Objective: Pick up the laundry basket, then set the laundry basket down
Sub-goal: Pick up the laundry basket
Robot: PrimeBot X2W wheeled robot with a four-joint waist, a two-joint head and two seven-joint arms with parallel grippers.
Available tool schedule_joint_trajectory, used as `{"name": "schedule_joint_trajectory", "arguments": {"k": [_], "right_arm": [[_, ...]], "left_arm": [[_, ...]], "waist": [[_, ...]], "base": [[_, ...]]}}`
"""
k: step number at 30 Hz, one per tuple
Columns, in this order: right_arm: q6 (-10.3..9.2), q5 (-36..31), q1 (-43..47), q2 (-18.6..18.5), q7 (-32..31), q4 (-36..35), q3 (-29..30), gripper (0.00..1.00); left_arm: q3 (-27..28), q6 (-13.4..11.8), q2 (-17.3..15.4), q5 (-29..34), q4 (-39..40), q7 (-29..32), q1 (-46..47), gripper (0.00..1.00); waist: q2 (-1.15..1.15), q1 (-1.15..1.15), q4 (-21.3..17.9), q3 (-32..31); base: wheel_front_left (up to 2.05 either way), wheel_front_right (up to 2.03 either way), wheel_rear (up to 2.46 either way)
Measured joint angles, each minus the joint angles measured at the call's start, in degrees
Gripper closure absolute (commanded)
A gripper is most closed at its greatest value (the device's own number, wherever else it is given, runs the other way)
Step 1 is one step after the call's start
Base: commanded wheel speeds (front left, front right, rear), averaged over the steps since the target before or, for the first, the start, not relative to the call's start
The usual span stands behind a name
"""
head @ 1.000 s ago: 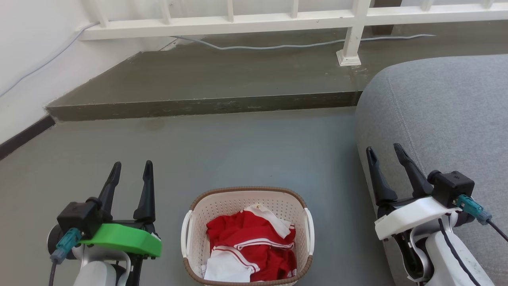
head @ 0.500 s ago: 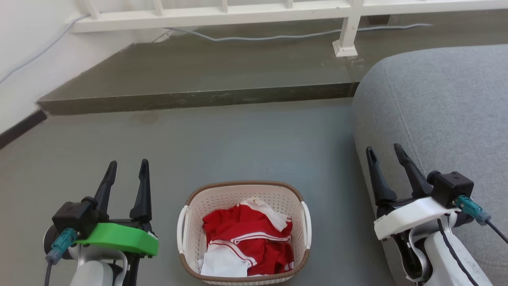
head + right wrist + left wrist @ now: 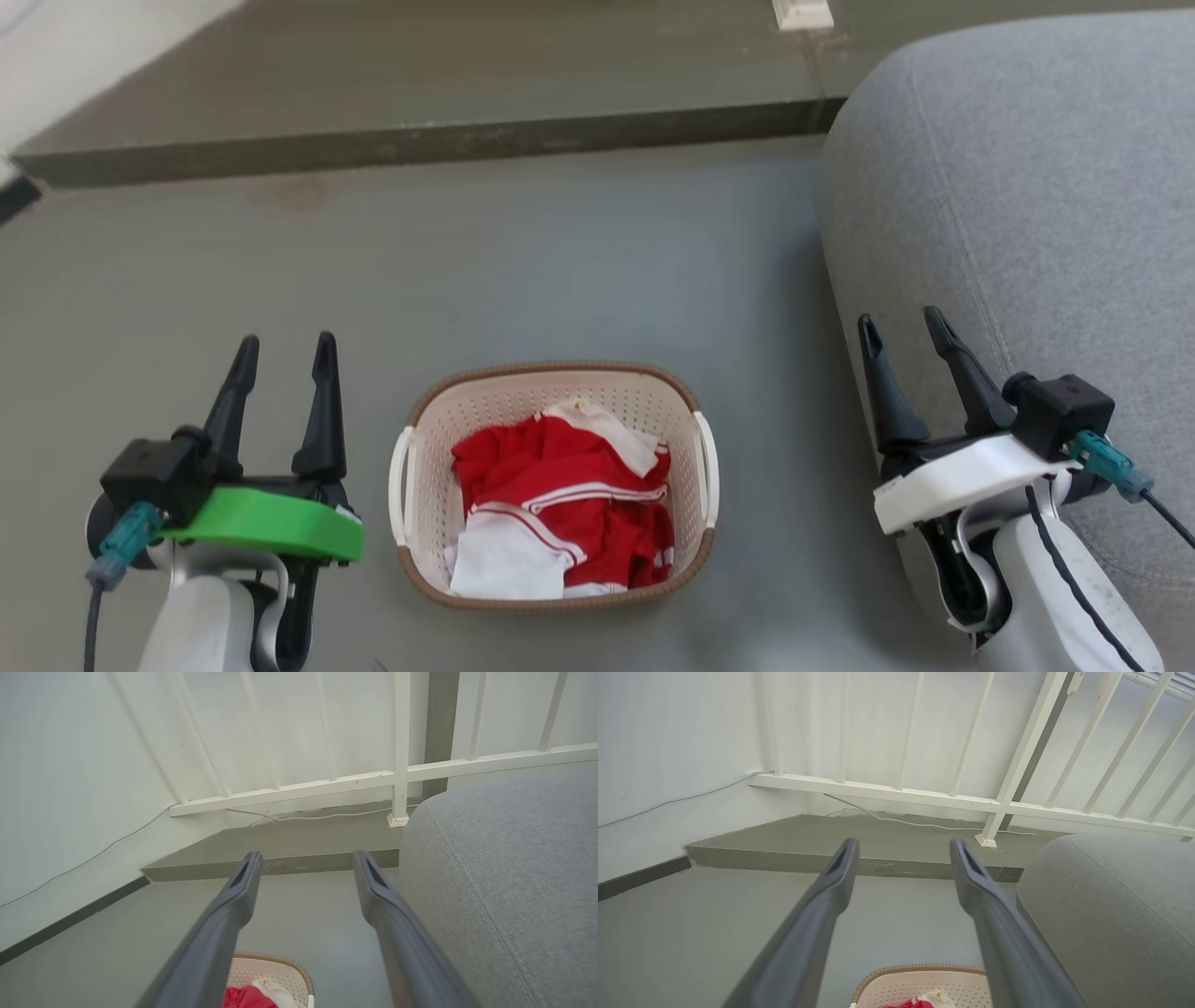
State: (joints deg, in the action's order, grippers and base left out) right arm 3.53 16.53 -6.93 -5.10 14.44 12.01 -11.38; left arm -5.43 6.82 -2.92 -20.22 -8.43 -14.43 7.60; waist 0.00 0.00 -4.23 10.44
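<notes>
The laundry basket (image 3: 422, 467), cream-white with a brown rim and white side handles, stands on the grey floor low in the head view, holding red and white clothes (image 3: 560, 509). My left gripper (image 3: 286, 347) is open to the basket's left, above floor level and apart from it. To the basket's right my right gripper (image 3: 902, 325) is open and empty, beside the sofa. The basket's far rim (image 3: 920, 969) peeks in at the bottom of the left wrist view under my open left gripper (image 3: 903, 847). In the right wrist view the basket (image 3: 275, 973) lies below my open right gripper (image 3: 306, 858).
A grey sofa (image 3: 1046, 205) fills the right side, close to my right arm. A raised concrete step (image 3: 420, 140) crosses the far floor. Beyond it a white railing (image 3: 1008, 765) and a cable (image 3: 924, 823) run along the white wall (image 3: 668, 742).
The head camera has tilted down, so the whole scene has slid up the picture and the railing has left it. Both open grippers have come down a little, nearer to the basket's height.
</notes>
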Motion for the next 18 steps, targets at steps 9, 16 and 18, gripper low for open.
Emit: {"name": "schedule_joint_trajectory", "arguments": {"k": [9,16,18], "right_arm": [[0.07,-0.13,-3.90,0.68,0.10,2.09,0.00,0.00],[0.20,-0.16,-6.85,1.18,0.14,5.76,-0.27,0.00],[0.48,-0.15,-7.97,1.29,0.14,7.57,-0.59,0.00]], "left_arm": [[0.37,0.19,-0.22,-0.32,-0.94,0.00,4.14,0.00],[-0.23,0.23,-0.85,-0.66,-4.56,-0.01,7.79,0.00],[-0.62,0.23,-1.45,-0.74,-6.31,-0.01,9.05,0.00]], "waist": [[0.00,0.00,-0.50,6.40],[0.00,0.00,-0.56,11.45],[0.00,0.00,-0.53,12.96]], "base": [[0.00,0.00,0.00],[0.00,0.00,0.00],[0.00,0.00,0.00]]}}
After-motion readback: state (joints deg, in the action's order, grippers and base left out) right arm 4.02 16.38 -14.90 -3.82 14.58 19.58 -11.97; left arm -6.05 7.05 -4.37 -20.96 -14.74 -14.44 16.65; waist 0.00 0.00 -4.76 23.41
